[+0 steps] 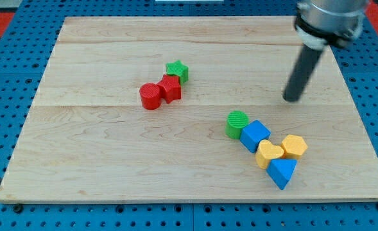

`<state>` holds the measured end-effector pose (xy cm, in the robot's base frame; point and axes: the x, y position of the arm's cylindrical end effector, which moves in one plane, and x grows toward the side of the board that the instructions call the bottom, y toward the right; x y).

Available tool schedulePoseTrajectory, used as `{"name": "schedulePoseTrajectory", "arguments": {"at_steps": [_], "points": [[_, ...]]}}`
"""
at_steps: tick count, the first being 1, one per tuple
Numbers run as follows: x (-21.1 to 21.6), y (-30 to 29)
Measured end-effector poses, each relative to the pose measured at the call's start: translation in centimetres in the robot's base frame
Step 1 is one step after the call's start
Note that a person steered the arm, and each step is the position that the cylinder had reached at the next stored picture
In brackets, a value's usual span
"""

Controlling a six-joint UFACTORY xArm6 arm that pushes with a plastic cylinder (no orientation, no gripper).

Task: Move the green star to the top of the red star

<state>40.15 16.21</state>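
Camera view takes in the whole wooden board [111, 160], pale planks on a blue pegboard [9, 77], with all four edges showing. Wide bare wood runs along the left side, across the near-left corner and along the far edge; the blocks sit in two clusters well inside the edges.

Just left of the board's middle and on its far half, the green star [177, 69] touches the far-right side of the red star [170, 88], and a red cylinder [150, 96] presses against the red star's near-left side, so the three run in a short diagonal line. The green star is compact, with no clear long axis, and which way its arms point is too small to make out.

To the right and nearer lies the second cluster: a green cylinder [237, 124], a blue cube-like block [255, 135], a yellow heart [268, 154], a yellow hexagon [294, 146] and a blue triangle [282, 172], each touching or just beside the next.

There is no pincer on this arm, so nothing is held. My tip [293, 99] stands on bare wood, well apart to the right of the green star and slightly nearer, and far-right of the green cylinder.
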Motion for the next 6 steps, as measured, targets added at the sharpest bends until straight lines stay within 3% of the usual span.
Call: {"name": "schedulePoseTrajectory", "arguments": {"at_steps": [2,3,4,5,6], "points": [[-4.8,-17.6],[-6.2,-18.5],[-6.1,-24.9],[-3.2,-17.8],[-2.0,-17.7]]}}
